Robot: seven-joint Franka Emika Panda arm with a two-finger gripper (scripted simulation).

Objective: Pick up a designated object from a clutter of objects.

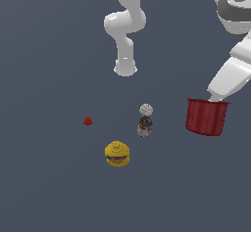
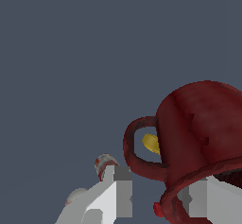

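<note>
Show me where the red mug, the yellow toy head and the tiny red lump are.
red mug (image 1: 206,118), exterior view, on its side wall.
yellow toy head (image 1: 117,153), exterior view, middle of its face.
tiny red lump (image 1: 87,121), exterior view, its centre.

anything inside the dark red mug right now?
In the wrist view, one gripper finger reaches inside the dark red handled mug at its rim; the other stays outside. The rest of the interior is hidden in both views.

The dark red handled mug (image 1: 207,116) (image 2: 203,133) hung upright off the floor, while the yellow head (image 1: 117,153), red lump (image 1: 87,121), white ball (image 1: 145,109) and bottle (image 1: 144,126) lay scattered mid-floor.
</note>
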